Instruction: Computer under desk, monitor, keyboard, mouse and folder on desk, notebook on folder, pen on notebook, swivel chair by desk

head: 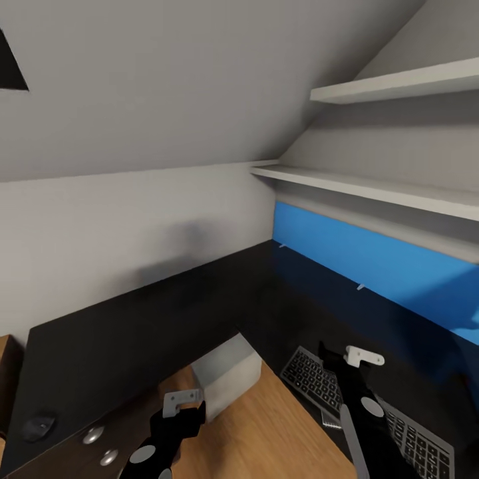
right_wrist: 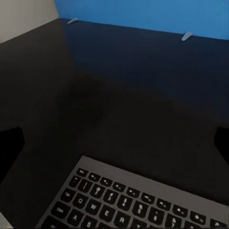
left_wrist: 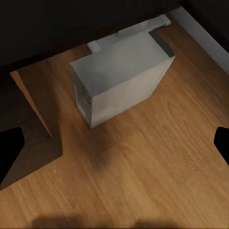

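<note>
workspace inventory, taken against the large black l-shaped tabletop with its bright blue back panel (head: 199, 299).

- light grey-white boxy tower computer (head: 229, 379): on the light wooden plank floor (left_wrist: 157, 157), tucked partly beneath the tabletop's inner corner. judged done.
- slim keyboard with dark grey keys and silvery-grey frame (head: 372, 412): lying flat on the tabletop, near its front edge on the blue-panel wing. judged placed, though with no monitor seen there, "next to the monitor" cannot be confirmed.
- small black rounded mouse (head: 38, 426): on the tabletop's other wing, near the front edge above the drawers with round silver knobs (head: 93, 436), well apart from the keyboard. judged still to be brought beside it.
- folder, notebook, pen, chair steps: judged outstanding as far as these views tell.

arms:
- left tool (head: 183, 406): forearm held low and forward, reaching over the floor in front of the tabletop, facing down at the computer; fingers apart, holding nothing.
- right tool (head: 342, 356): arm extended over the tabletop, above the keyboard's far end, facing the blue panel; dark fingertips (right_wrist: 9, 152) sit at opposite margins of the wrist view, so probably spread wide and empty.
</note>
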